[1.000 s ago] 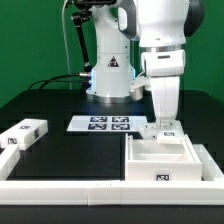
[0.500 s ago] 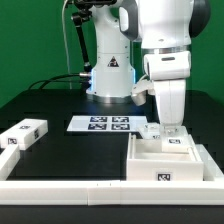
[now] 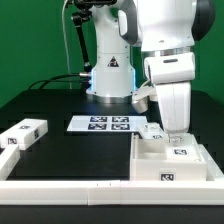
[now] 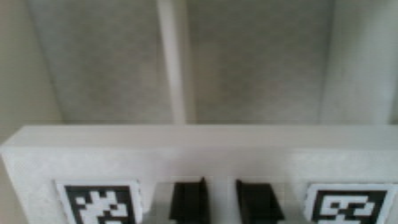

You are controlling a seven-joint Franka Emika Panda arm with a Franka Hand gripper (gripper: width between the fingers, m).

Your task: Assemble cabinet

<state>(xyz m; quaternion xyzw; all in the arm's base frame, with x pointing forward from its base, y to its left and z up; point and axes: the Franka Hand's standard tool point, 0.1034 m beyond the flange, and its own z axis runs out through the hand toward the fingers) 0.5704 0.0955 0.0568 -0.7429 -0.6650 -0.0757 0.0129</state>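
Observation:
The cabinet (image 3: 165,168) is a large white open box at the exterior view's right, with a tag on its front. My gripper (image 3: 173,137) holds a separate tagged white panel at its right half, next to a small tagged white piece (image 3: 151,129). In the wrist view the two dark fingers (image 4: 187,203) stand close together with a narrow white strip of the panel between them and a tag on either side. The gripper (image 4: 221,202) looks shut on that panel. Beyond the panel lies the box's pale inside.
A tagged white block (image 3: 22,133) lies at the exterior view's left. The marker board (image 3: 105,124) lies in front of the robot base. A long white border rail (image 3: 60,186) runs along the front edge.
My gripper has moved toward the exterior view's right, and the cabinet box has slid the same way with it. The block at the left has not moved.

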